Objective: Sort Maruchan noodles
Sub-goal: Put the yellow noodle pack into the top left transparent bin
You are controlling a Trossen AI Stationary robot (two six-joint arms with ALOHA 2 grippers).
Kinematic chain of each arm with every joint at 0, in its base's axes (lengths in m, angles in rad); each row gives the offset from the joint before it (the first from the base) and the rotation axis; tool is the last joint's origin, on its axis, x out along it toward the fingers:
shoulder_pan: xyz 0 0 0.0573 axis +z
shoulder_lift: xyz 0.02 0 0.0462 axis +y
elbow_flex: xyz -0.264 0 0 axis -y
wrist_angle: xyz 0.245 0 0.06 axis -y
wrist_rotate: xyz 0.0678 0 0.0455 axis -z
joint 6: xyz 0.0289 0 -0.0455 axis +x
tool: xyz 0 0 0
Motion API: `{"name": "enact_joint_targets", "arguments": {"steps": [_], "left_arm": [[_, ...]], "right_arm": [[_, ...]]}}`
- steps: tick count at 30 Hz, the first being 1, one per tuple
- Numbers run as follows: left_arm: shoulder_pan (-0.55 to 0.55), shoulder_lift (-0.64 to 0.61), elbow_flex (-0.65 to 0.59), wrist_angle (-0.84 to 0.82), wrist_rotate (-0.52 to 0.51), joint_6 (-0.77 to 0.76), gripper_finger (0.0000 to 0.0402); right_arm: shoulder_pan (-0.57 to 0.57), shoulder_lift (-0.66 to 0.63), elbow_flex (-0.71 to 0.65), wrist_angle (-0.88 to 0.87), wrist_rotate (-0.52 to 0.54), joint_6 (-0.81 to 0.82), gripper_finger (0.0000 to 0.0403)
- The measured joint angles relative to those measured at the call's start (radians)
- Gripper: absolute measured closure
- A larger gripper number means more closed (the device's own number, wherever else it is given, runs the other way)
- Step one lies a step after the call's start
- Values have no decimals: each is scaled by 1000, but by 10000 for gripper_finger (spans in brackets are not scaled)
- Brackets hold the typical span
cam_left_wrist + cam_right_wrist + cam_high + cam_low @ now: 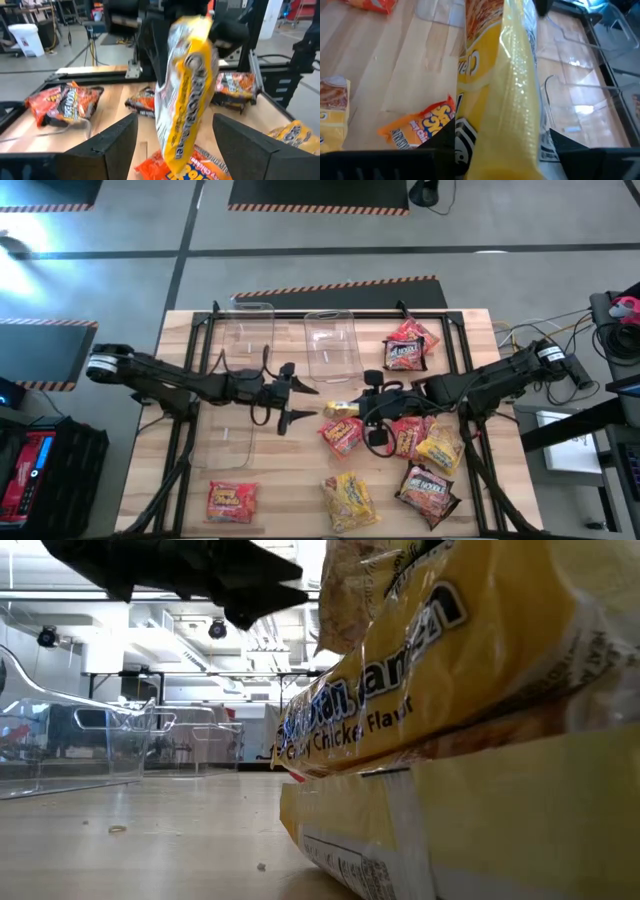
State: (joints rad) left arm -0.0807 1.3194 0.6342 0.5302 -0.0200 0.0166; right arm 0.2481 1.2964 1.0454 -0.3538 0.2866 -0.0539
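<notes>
While the right gripper (345,409) pinches a yellow packet (186,90) between its fingers, that packet hangs upright above the middle of the desk (290,480), its crinkled edge filling the right wrist view. Facing it, the left gripper (300,403) stands with its fingers (112,142) spread wide on either side of the packet's lower half, not touching it as far as the left wrist view shows. Directly beneath the hanging packet lies a red-orange packet (343,435) on the wood.

Farther out on the right arm's side, more noodles lie scattered: a red-orange one (407,436) just beside a yellow one (440,450), and a dark brown-red packet (428,489) nearer the front edge. A second yellow packet (348,498) rests at the front centre, close enough to the low camera to fill most of its view. Toward the back right, a dark packet overlaps a red-orange one. Alone at the front left corner sits another red-orange packet (231,502).

Three clear bins stand on the desk: one at the back centre (333,345), one at the back left (247,335), and one under the left arm (222,442). I can see no packet in any of them.
</notes>
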Motion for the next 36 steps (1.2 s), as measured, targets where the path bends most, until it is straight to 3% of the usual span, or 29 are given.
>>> {"name": "enact_joint_targets", "arguments": {"steps": [6,15,25,36], "left_arm": [[0,-27,35,-53,3,2,159],[-8,63,237,-281,11,49,159],[-21,137,295,-256,11,78,159],[-23,298,349,-86,76,-38,159]], "right_arm": [[-4,0,0,-37,-3,130,293],[-2,0,0,-105,-88,384,293],[-2,4,13,-120,-258,508,292],[3,58,59,-183,-296,521,292]]}}
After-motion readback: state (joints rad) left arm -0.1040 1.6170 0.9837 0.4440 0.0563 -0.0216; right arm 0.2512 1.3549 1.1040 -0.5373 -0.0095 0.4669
